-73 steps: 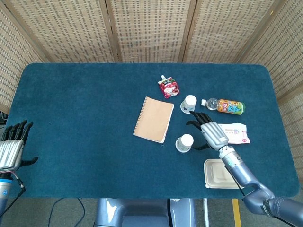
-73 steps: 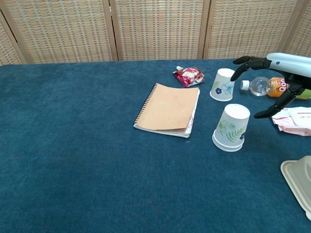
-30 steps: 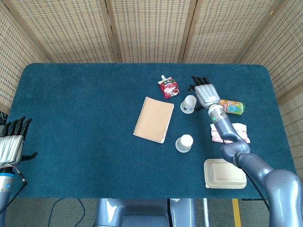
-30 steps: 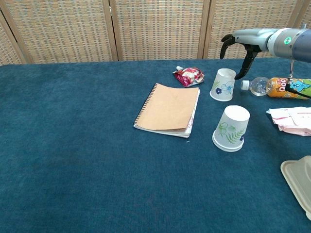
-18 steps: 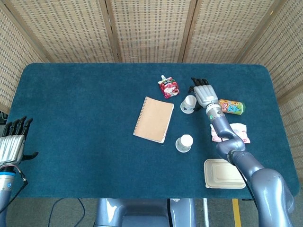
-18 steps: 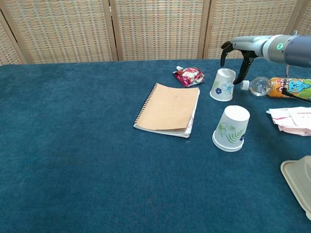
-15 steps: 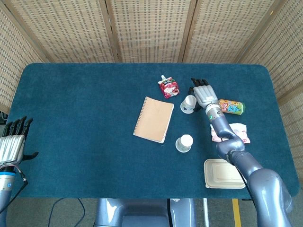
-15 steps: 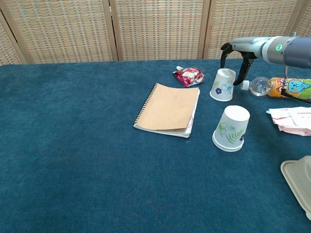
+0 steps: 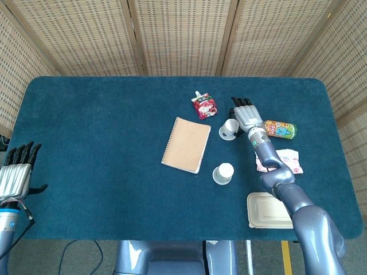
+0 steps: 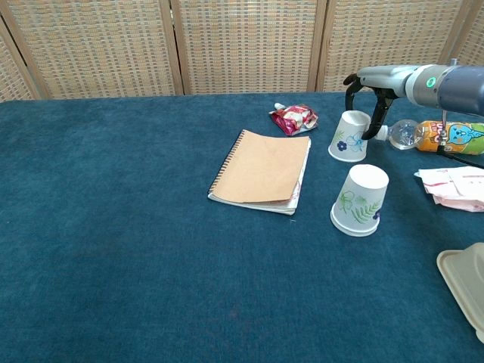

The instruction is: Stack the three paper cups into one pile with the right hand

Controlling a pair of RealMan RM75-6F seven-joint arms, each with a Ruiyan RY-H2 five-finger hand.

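The notebook point(image 9: 186, 144) serves as the landmark on the blue table point(image 9: 103, 137).

Task items: only two paper cups are visible, both upside down. The far cup point(image 10: 349, 137), printed with blue flowers, stands to the right of the notebook's far corner and is tilted, its top leaning toward the right hand. The near cup point(image 10: 361, 200), printed with green leaves, stands upright to the right of the notebook's near corner, well apart from the far cup.

Right hand point(image 9: 246, 114): positioned at the far cup, right of the notebook. The fingers point(image 10: 350, 85) curl down behind the cup's far side while the thumb point(image 10: 372, 121) reaches down its right side. Whether the cup is firmly gripped cannot be told.

Left hand point(image 9: 15, 175): well to the left of the notebook, at the table's near-left edge, fingers straight and slightly spread, holding nothing.

Other items: a red pouch point(image 9: 203, 106) lies just beyond the notebook's far corner. A bottle point(image 9: 279, 129) lies on its side right of the right hand.
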